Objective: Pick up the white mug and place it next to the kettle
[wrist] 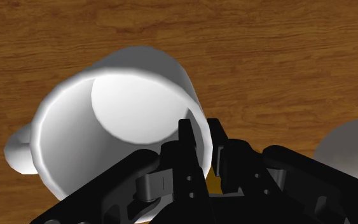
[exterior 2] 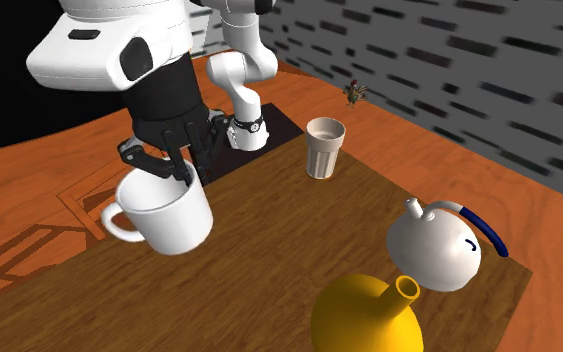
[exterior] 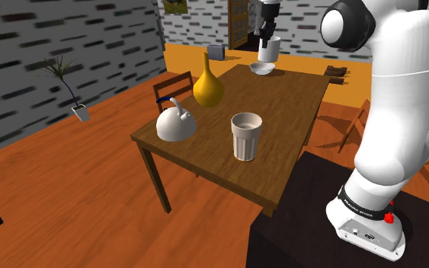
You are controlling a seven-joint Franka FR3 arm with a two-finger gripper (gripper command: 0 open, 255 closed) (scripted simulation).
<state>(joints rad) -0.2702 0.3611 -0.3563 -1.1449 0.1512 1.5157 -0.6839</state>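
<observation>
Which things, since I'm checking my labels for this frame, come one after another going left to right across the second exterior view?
white mug → tan cup → white kettle. The yellow vase overlaps both the cup and the kettle sideways, so it is left out of the order.

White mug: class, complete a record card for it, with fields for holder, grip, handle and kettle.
holder: pincer, shut on the white mug
grip: rim wall, one finger inside, one outside
handle: on the side away from the grip
kettle: on the table beside the yellow vase, apart from the mug
placed: not yet
</observation>
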